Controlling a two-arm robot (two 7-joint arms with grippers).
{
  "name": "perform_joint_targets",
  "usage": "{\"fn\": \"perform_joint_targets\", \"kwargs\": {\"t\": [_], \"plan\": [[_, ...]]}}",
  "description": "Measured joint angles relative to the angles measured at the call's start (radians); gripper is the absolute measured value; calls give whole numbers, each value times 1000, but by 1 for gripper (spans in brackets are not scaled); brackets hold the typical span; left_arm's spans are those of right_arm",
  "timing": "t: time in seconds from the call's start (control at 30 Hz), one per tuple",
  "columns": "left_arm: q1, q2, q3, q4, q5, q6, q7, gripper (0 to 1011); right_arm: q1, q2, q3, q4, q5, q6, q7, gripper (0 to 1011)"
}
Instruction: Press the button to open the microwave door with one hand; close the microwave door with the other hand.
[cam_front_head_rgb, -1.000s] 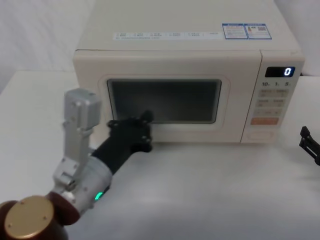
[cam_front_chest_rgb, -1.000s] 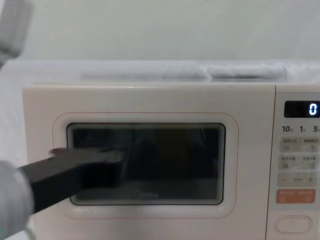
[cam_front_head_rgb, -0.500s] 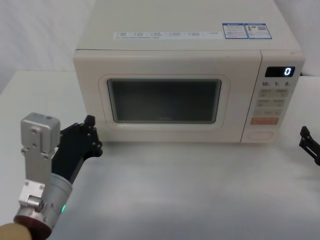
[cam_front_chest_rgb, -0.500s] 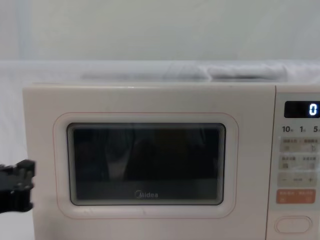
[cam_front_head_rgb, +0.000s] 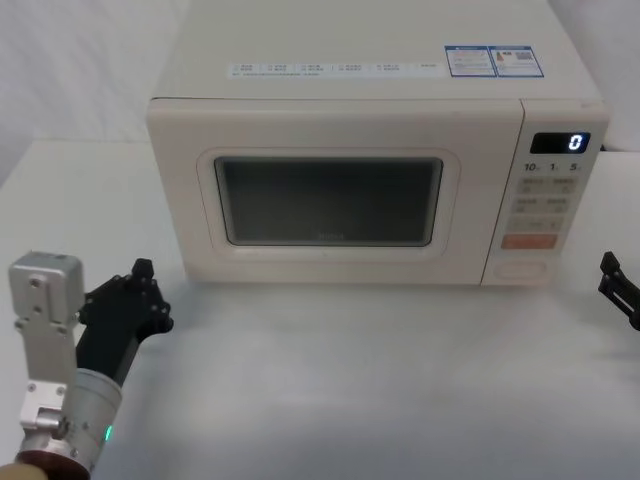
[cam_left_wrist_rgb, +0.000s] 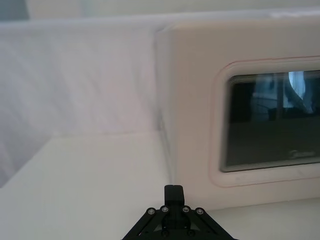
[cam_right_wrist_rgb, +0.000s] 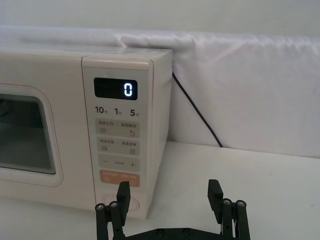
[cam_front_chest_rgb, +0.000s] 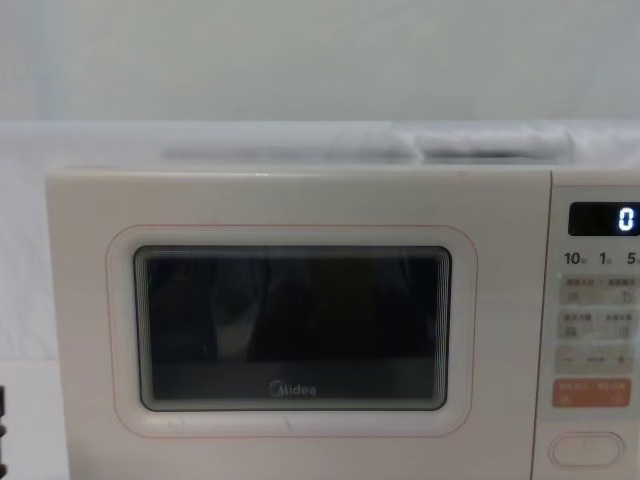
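Head view: the left gripper (cam_front_head_rgb: 140, 290) sits low on the table at the robot's left, well clear of the microwave door (cam_front_head_rgb: 330, 200). One second earlier it was pressed against the door's lower left, below the window; half a second earlier it had drawn back to the door's left corner; now it is farther back again, and in the chest view it has shrunk from a dark wedge across the window to a sliver at the lower left edge. The door now lies flush with the cabinet, no gap visible along its edges, so the closing step appears complete and the arm is judged to be retreating to rest.

Left wrist view: the left gripper's fingers (cam_left_wrist_rgb: 174, 192) appear pressed together into a single dark tip, holding nothing.

Right wrist view: the right gripper (cam_right_wrist_rgb: 170, 192) waits on the robot's right, near the keypad panel (cam_right_wrist_rgb: 119, 145), its two fingers spread wide and empty. At the head view's right edge it has kept its place across all three moments.

Door: a large cream-white panel with a dark rounded window, thin pink outline and grey logo, filling the microwave's front left of the keypad. The button (cam_front_head_rgb: 523, 269), a wide cream oblong, lies at the panel's foot under the orange key (cam_front_head_rgb: 529, 241); the display (cam_front_head_rgb: 560, 143) reads 0.
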Motion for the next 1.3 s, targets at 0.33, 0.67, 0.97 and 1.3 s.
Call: {"fn": "perform_joint_targets", "kwargs": {"t": [0.33,0.67,0.97,1.3], "plan": [[-21,-39,-54,51,-66,14,-45,0,0,0,0,0,0,0,0,1002],[-47,-51,-60,88,-36,18,-70,0,0,0,0,0,0,0,0,1002],[-55,-67,-60,95,-10,17,-70,0,0,0,0,0,0,0,0,1002],[-54,-63,-60,93,-13,16,-70,15,0,0,0,0,0,0,0,1002]]}}
